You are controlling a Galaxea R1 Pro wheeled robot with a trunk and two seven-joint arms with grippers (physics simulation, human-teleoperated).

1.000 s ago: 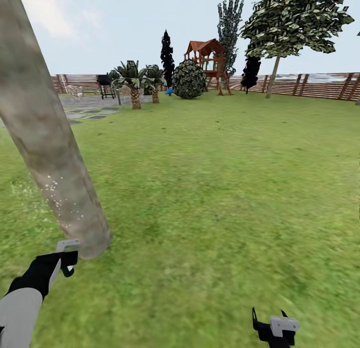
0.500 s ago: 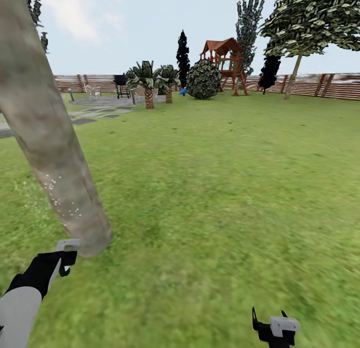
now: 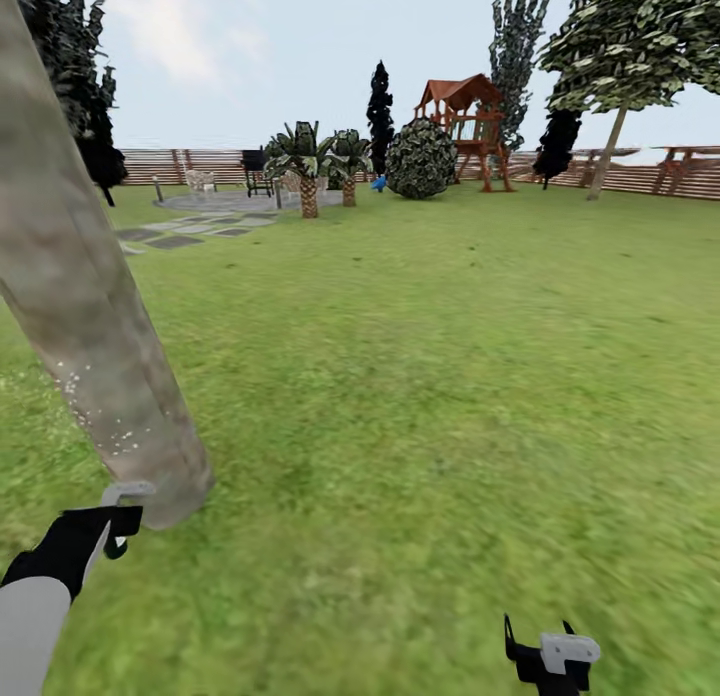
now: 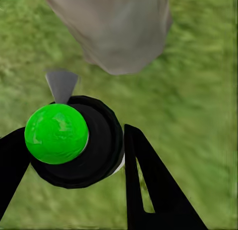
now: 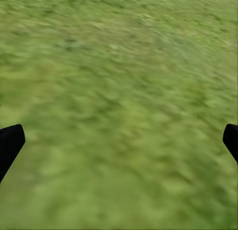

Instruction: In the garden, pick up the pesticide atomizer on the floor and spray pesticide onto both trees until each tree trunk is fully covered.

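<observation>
- Left wrist view: left end effector (image 4: 74, 155) pinches the pesticide atomizer (image 4: 74, 145), its top dot green, just beside one tree trunk (image 4: 114, 27).
- Head view: near left, white specks on that trunk.
- Right end effector (image 5: 119, 141) spread over grass (image 5: 119, 81).

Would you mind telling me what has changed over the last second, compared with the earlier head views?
Mainly the camera moved: the whole head view panned left, so the playhouse, palms and fence slid rightward and a dark tree appeared at upper left. The tree trunk shifted slightly left and lower with it. Unchanged: the left gripper stays shut on the pesticide atomizer by the trunk's base, and the right gripper stays open over grass.
</observation>
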